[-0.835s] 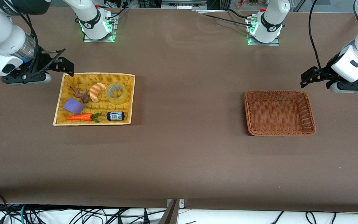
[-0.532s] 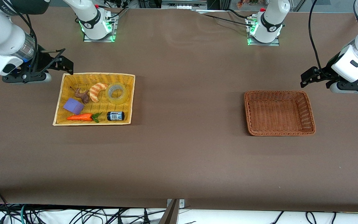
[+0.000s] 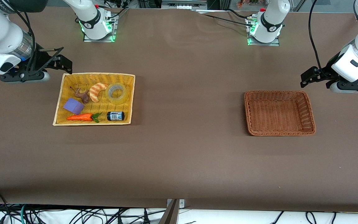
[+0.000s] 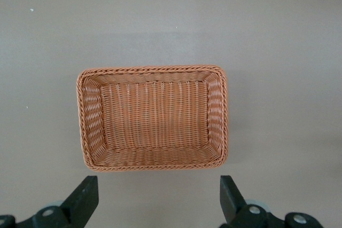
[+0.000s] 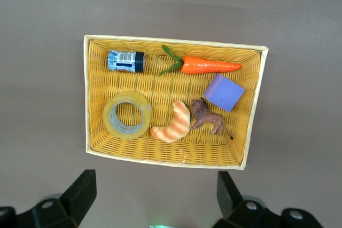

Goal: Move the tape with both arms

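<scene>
The tape (image 3: 117, 93), a translucent yellowish ring with a grey-white core, lies flat in the yellow basket (image 3: 61, 93), at its corner toward the table's middle and the arm bases. It also shows in the right wrist view (image 5: 127, 115). My right gripper (image 3: 61, 60) is open and empty, up in the air over the bare table by the yellow basket's corner; in its wrist view (image 5: 155, 196) the jaws stand wide apart. My left gripper (image 3: 310, 76) is open and empty, in the air over the table beside the brown basket (image 3: 310, 102), seen also in the left wrist view (image 4: 157, 198).
The yellow basket also holds a striped croissant (image 3: 97, 91), a brown toy lion (image 3: 82, 95), a purple block (image 3: 73, 106), a toy carrot (image 3: 81, 117) and a small dark jar (image 3: 115, 116). The brown basket (image 4: 84, 126) is empty. Both arm bases stand along the table's edge farthest from the front camera.
The right gripper has drifted slightly away from the yellow basket, toward the arm bases and the table's end. The left gripper has barely moved. Nothing in the baskets moved.
</scene>
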You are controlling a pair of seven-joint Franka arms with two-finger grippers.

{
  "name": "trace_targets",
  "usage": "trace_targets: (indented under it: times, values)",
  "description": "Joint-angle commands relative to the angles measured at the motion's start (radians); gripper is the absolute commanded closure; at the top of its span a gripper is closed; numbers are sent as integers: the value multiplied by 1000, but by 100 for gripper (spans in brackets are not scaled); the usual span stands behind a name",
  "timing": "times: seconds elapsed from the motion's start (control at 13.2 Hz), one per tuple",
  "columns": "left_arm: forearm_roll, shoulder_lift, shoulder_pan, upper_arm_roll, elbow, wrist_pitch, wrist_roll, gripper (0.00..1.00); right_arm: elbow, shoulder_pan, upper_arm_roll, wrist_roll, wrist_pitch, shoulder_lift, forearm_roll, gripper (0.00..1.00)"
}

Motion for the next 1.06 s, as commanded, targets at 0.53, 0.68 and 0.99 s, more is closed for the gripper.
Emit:
trace_targets:
  times: [0.53,0.68,0.99]
  values:
    - [-18,9,6,-3,22,-14,14,0,6,-4,-2,-45,-23,-8,14,0]
    - [-18,9,6,-3,22,-14,14,0,5,-4,-2,-45,-23,-8,14,0]
    - [-18,9,6,-3,23,-17,14,0,2,-4,-1,-44,-23,-8,14,0]
